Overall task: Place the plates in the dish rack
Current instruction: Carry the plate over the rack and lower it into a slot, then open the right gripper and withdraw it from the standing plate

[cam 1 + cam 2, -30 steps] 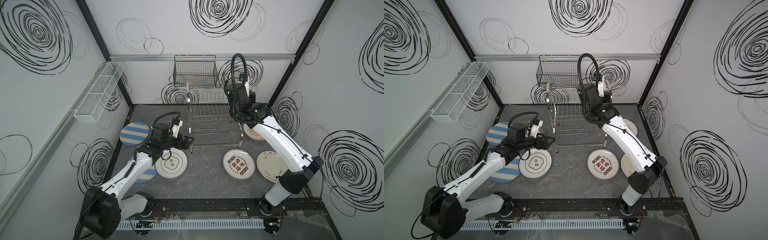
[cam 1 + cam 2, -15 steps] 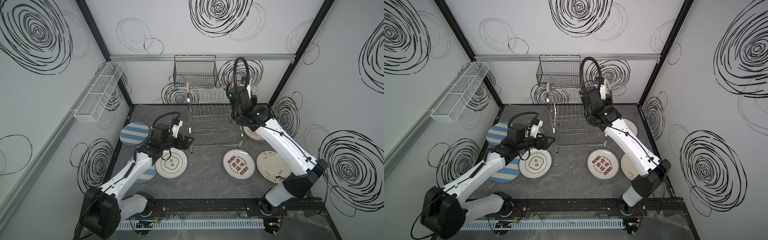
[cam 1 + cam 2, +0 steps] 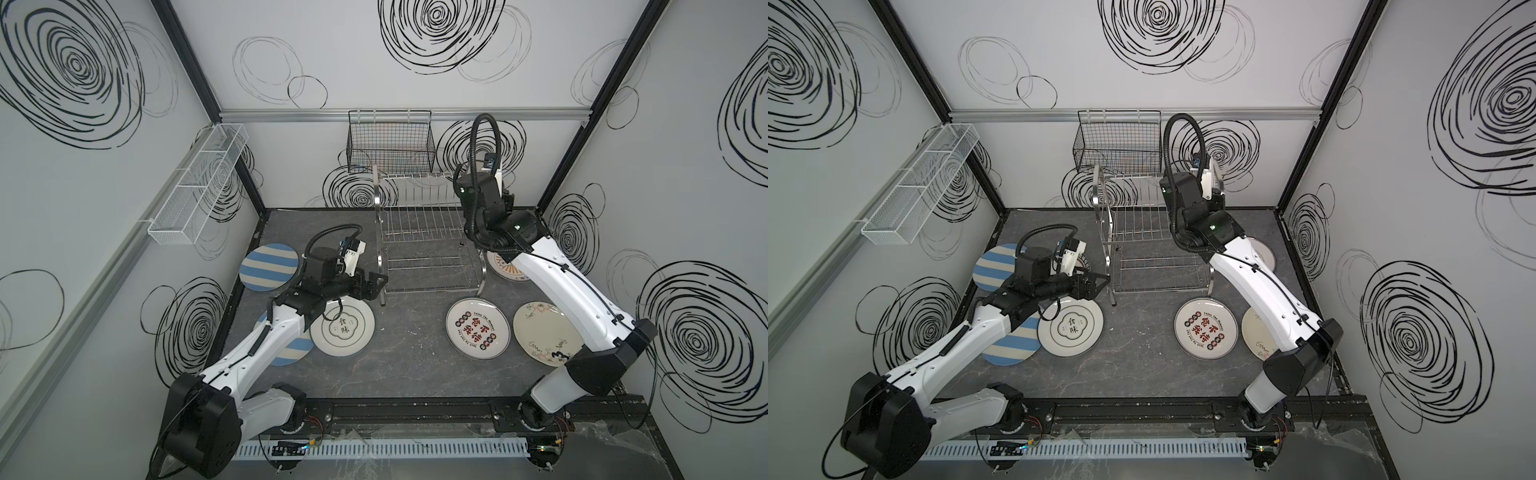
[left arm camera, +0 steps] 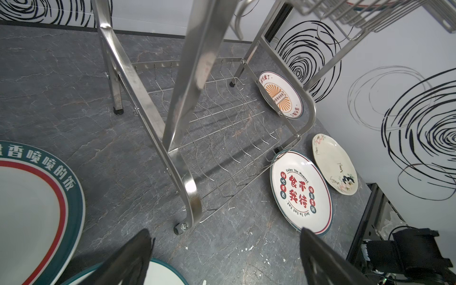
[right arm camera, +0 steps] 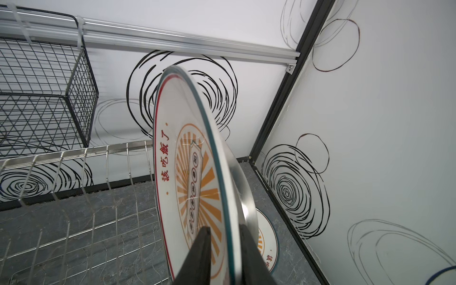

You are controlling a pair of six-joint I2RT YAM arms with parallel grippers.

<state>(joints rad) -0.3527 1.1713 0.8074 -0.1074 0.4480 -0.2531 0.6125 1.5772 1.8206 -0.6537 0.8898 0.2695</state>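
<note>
Whitewashed walls scrawled with black spirals close in a dark grey, stone-veined table [image 3: 407, 365]. My right pincer [image 5: 224, 229] straddles the rim of a round white ceramic plate with an orange sunburst and red characters [image 5: 187, 160]. Whether its black fingers [image 5: 199, 256] press that rim or stand just off it, I cannot tell. The plate stands upright on edge at the right end of the upper tier of the shiny steel wire dish rack [image 5: 74, 158]. Its printed face is turned toward the slot wires, and its back is close to the rack's arched flat band [image 5: 243, 190]. Past the band, a second sunburst plate [image 5: 267, 237] lies flat on the table. A black wire basket [image 5: 44, 98] hangs on the back wall. My left pincer [image 4: 227, 259] is spread wide and empty near the rack's front left foot, with a glossy green-rimmed plate [image 4: 37, 209] lying flat close by.
</note>
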